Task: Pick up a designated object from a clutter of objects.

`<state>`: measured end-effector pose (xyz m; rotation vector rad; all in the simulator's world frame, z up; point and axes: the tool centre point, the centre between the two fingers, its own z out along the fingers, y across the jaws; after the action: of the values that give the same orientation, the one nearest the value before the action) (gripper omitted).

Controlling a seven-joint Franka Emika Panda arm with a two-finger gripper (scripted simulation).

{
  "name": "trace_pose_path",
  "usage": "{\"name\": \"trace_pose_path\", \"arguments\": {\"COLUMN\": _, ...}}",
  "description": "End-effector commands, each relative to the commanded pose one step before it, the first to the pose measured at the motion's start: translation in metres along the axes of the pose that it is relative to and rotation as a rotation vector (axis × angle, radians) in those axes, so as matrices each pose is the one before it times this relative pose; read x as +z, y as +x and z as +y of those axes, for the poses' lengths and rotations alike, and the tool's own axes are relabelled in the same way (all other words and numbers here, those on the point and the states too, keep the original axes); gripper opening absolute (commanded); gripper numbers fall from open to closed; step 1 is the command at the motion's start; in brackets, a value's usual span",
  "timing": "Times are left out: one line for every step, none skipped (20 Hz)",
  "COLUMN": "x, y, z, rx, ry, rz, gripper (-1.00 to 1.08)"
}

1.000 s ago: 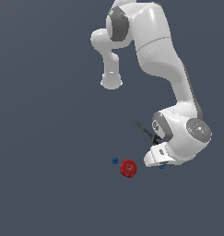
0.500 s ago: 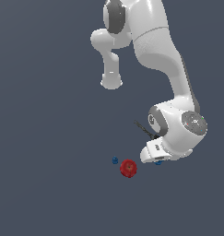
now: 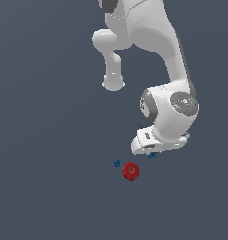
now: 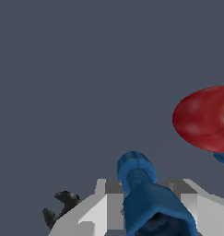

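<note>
Blue bolt-like piece is being flanked closely by the gripper fingers, though clamping cannot be told; red ball is lying nearby.

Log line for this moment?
hand: around bright blue knobbly bolt-like piece | grasp: unconfirmed | red ball: beside | black wrench: untouched

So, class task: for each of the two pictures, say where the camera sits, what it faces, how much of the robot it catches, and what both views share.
Exterior view: off the arm and raised, looking down at the grey floor; it shows the arm bent low with its end effector over the blue bolt-like piece, beside the red ball and a blue dot.
Wrist view: on the wrist, looking past the end effector; only its grey fingers show, either side of the blue bolt-like piece.
Shared: blue piece, red ball, black wrench.
</note>
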<state>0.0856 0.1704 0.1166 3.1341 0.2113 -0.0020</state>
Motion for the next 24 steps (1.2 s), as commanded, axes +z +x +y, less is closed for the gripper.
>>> {"name": "trace_pose_path", "arguments": {"x": -0.01787, "y": -0.01072, "z": 0.01565, "rx": 0.00044, "ry": -0.00004, "rz": 0.00099, "gripper": -1.00}}
{"name": "trace_pose_path", "arguments": {"x": -0.00718, "y": -0.00433, "z": 0.00628, "rx": 0.00000, "ry": 0.00000, "rz": 0.00000, "gripper": -1.00}}
{"name": "trace_pose_path", "arguments": {"x": -0.00727, "y": -0.00436, "z": 0.00634, "rx": 0.00000, "ry": 0.00000, "rz": 0.00000, "gripper": -1.00}}
{"name": "trace_pose_path", "arguments": {"x": -0.00735, "y": -0.00440, "z": 0.00640, "rx": 0.00000, "ry": 0.00000, "rz": 0.00000, "gripper": -1.00}}
{"name": "trace_pose_path", "arguments": {"x": -0.00744, "y": -0.00444, "z": 0.00647, "rx": 0.00000, "ry": 0.00000, "rz": 0.00000, "gripper": -1.00}}
{"name": "trace_pose_path", "arguments": {"x": -0.00753, "y": -0.00448, "z": 0.00653, "rx": 0.00000, "ry": 0.00000, "rz": 0.00000, "gripper": -1.00}}
{"name": "trace_pose_path", "arguments": {"x": -0.00762, "y": -0.00453, "z": 0.00660, "rx": 0.00000, "ry": 0.00000, "rz": 0.00000, "gripper": -1.00}}
{"name": "trace_pose_path", "arguments": {"x": -0.00783, "y": -0.00459, "z": 0.00696, "rx": 0.00044, "ry": 0.00013, "rz": 0.00017, "gripper": -1.00}}
{"name": "trace_pose_path", "arguments": {"x": -0.00784, "y": -0.00462, "z": 0.00675, "rx": 0.00000, "ry": 0.00000, "rz": 0.00000, "gripper": -1.00}}
{"name": "trace_pose_path", "arguments": {"x": -0.00796, "y": -0.00468, "z": 0.00683, "rx": 0.00000, "ry": 0.00000, "rz": 0.00000, "gripper": -1.00}}
{"name": "trace_pose_path", "arguments": {"x": -0.00814, "y": -0.00475, "z": 0.00711, "rx": 0.00008, "ry": 0.00068, "rz": 0.00008, "gripper": -1.00}}
{"name": "trace_pose_path", "arguments": {"x": -0.00823, "y": -0.00480, "z": 0.00703, "rx": 0.00000, "ry": 0.00000, "rz": 0.00000, "gripper": -1.00}}
{"name": "trace_pose_path", "arguments": {"x": -0.00844, "y": -0.00489, "z": 0.00729, "rx": -0.00001, "ry": 0.00069, "rz": 0.00008, "gripper": -1.00}}
{"name": "trace_pose_path", "arguments": {"x": -0.00857, "y": -0.00496, "z": 0.00728, "rx": 0.00000, "ry": 0.00000, "rz": 0.00000, "gripper": -1.00}}
{"name": "trace_pose_path", "arguments": {"x": -0.00881, "y": -0.00507, "z": 0.00757, "rx": -0.00004, "ry": 0.00068, "rz": 0.00009, "gripper": -1.00}}
{"name": "trace_pose_path", "arguments": {"x": -0.00891, "y": -0.00510, "z": 0.00753, "rx": 0.00000, "ry": 0.00000, "rz": 0.00000, "gripper": -1.00}}
{"name": "trace_pose_path", "arguments": {"x": -0.00896, "y": -0.00511, "z": 0.00766, "rx": -0.00007, "ry": 0.00068, "rz": 0.00011, "gripper": -1.00}}
{"name": "trace_pose_path", "arguments": {"x": -0.00893, "y": -0.00506, "z": 0.00752, "rx": 0.00000, "ry": 0.00000, "rz": 0.00000, "gripper": -1.00}}
{"name": "trace_pose_path", "arguments": {"x": -0.00896, "y": -0.00507, "z": 0.00766, "rx": -0.00008, "ry": 0.00068, "rz": 0.00012, "gripper": -1.00}}
{"name": "trace_pose_path", "arguments": {"x": -0.00893, "y": -0.00501, "z": 0.00751, "rx": 0.00000, "ry": 0.00000, "rz": 0.00000, "gripper": -1.00}}
{"name": "trace_pose_path", "arguments": {"x": -0.00896, "y": -0.00502, "z": 0.00765, "rx": -0.00009, "ry": 0.00067, "rz": 0.00013, "gripper": -1.00}}
{"name": "trace_pose_path", "arguments": {"x": -0.00892, "y": -0.00495, "z": 0.00750, "rx": 0.00000, "ry": 0.00000, "rz": 0.00000, "gripper": -1.00}}
{"name": "trace_pose_path", "arguments": {"x": -0.00892, "y": -0.00492, "z": 0.00751, "rx": 0.00000, "ry": 0.00000, "rz": 0.00000, "gripper": -1.00}}
{"name": "trace_pose_path", "arguments": {"x": -0.00896, "y": -0.00494, "z": 0.00770, "rx": -0.00009, "ry": 0.00067, "rz": 0.00015, "gripper": -1.00}}
